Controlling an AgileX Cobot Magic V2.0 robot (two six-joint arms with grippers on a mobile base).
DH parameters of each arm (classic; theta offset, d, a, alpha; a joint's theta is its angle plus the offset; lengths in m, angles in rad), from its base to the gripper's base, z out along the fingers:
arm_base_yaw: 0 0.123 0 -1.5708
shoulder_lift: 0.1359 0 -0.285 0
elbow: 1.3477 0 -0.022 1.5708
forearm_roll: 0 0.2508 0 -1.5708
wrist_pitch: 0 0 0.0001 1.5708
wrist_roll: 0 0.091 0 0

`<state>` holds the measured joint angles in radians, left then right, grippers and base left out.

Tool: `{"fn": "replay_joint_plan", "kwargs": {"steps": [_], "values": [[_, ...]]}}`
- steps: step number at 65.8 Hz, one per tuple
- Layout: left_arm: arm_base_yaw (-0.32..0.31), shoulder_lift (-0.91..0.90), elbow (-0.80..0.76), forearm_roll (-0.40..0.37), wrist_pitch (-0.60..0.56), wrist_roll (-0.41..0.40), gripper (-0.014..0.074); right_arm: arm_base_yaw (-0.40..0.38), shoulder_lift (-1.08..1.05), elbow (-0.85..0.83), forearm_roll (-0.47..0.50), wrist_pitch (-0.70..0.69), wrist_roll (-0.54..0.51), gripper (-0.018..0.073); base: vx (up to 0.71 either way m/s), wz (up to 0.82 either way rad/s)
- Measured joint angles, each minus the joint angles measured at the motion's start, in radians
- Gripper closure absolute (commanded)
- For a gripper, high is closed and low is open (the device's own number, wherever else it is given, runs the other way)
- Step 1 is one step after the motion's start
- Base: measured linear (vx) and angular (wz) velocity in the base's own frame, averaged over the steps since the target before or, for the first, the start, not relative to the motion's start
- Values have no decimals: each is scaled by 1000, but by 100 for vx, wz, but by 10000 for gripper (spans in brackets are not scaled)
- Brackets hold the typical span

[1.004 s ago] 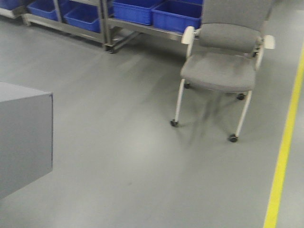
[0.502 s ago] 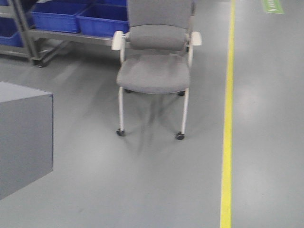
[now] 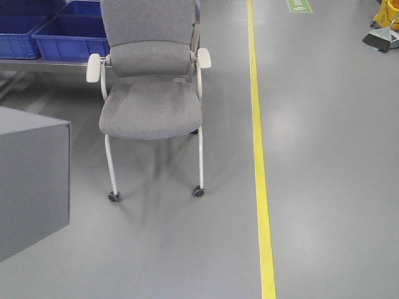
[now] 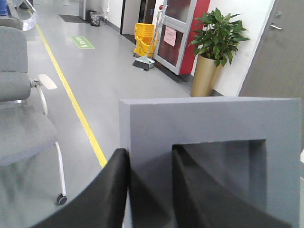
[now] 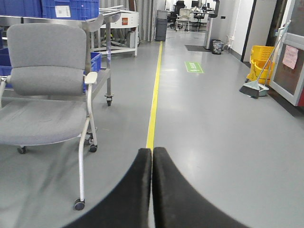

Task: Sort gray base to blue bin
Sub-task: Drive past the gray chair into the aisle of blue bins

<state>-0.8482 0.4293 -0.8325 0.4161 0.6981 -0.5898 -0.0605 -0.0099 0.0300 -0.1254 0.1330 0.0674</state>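
The front view looks down from the robot at the floor ahead, the chair (image 3: pixel 149 93) near. Each wrist view faces forward, low, over its own gripper: left gripper (image 4: pixel 149 152) close behind the gray base (image 4: pixel 209 123), right gripper (image 5: pixel 152 151) above open floor. All three share the chair and yellow line (image 3: pixel 259 156)

Left gripper (image 4: pixel 149 159) is clamping gray base (image 4: pixel 209 118) wall between fingers; right gripper (image 5: pixel 152 154) is pointing forward, fingers pressed together.

You've got a gray chair (image 3: pixel 149 112) on casters just left of the yellow floor line (image 3: pixel 257 137); mop bucket (image 4: pixel 145 39) and potted plant (image 4: pixel 218 33) stand by the wall.
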Motion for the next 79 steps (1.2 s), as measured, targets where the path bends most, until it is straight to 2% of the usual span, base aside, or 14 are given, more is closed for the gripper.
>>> {"fn": "replay_joint_plan", "kwargs": {"steps": [44,79], "values": [[0,0,0,0,0,0,471,0,0,0,0,0,0,568,33,2],[0,0,0,0,0,0,471,0,0,0,0,0,0,568,37,16]]}}
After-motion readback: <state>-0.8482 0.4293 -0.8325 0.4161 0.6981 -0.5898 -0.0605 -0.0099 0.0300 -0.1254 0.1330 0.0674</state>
